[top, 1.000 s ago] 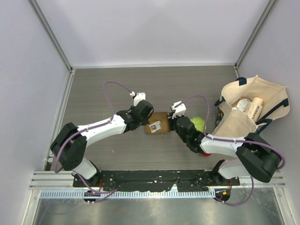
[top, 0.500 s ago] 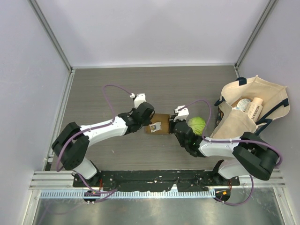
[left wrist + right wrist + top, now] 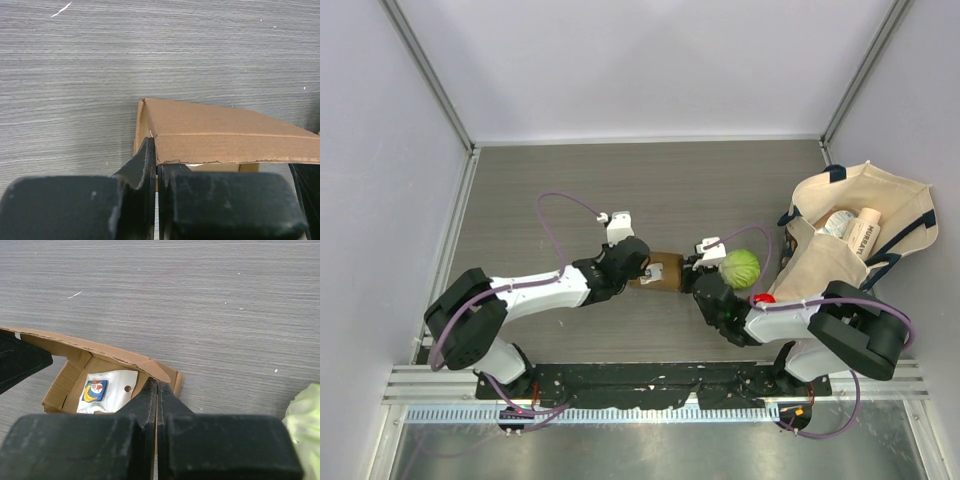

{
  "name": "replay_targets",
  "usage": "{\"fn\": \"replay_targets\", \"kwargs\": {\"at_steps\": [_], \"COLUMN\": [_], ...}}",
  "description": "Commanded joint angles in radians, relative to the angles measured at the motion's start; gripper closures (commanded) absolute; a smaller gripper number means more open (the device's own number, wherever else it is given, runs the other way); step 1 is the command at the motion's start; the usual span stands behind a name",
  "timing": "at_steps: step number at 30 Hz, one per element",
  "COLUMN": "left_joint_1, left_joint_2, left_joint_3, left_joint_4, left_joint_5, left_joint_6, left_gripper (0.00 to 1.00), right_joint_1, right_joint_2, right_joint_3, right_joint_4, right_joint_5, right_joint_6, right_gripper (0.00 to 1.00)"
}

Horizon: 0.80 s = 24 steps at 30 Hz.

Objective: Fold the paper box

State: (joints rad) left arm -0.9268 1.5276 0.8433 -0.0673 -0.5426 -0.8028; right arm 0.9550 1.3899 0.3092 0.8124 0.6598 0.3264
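The paper box (image 3: 663,270) is small brown cardboard, lying on the table between my two grippers. My left gripper (image 3: 642,266) is shut on the left end of its raised flap; in the left wrist view the fingertips (image 3: 157,161) pinch the edge of that flap. My right gripper (image 3: 692,276) is shut on the right end of the same flap; in the right wrist view (image 3: 157,389) it pinches the flap's rounded corner. The box is open towards that camera, and a white packet (image 3: 107,392) with a colourful label lies inside.
A green cabbage (image 3: 741,267) sits just right of the right wrist and shows at the right wrist view's edge (image 3: 305,412). A small red thing (image 3: 763,298) lies by the right arm. A cream tote bag (image 3: 860,235) with bottles stands at the right. Walls enclose the table.
Both grippers, with the box's flap held between them, have shifted a little down and towards the near edge. The right wrist has come off the cabbage, which now shows in full.
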Motion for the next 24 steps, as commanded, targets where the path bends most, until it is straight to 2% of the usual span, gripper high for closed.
{"fn": "replay_targets", "kwargs": {"at_steps": [1,14,18,24], "left_joint_1": [-0.020,-0.069,-0.079,-0.081], "left_joint_2": [-0.029,-0.046,-0.052,-0.064], "left_joint_3": [-0.064,-0.119,-0.112,-0.112], "left_joint_4": [-0.002,0.032,0.026,0.018], "left_joint_5": [-0.014,-0.065,-0.069,-0.079], "left_joint_6": [0.004,0.047,0.057,0.051], "left_gripper": [1.00,1.00,1.00,1.00], "right_joint_1": [0.022,0.074,0.076,0.076], "right_joint_2": [0.009,0.017,-0.011,0.011], "right_joint_3": [-0.033,-0.071,0.002,0.057], "right_joint_4": [0.063,0.088,-0.019,-0.082], "right_joint_5": [0.040,0.064,0.052,0.084], "right_joint_6": [0.037,0.083,0.143,0.275], "right_gripper": [1.00,1.00,1.00,1.00]}}
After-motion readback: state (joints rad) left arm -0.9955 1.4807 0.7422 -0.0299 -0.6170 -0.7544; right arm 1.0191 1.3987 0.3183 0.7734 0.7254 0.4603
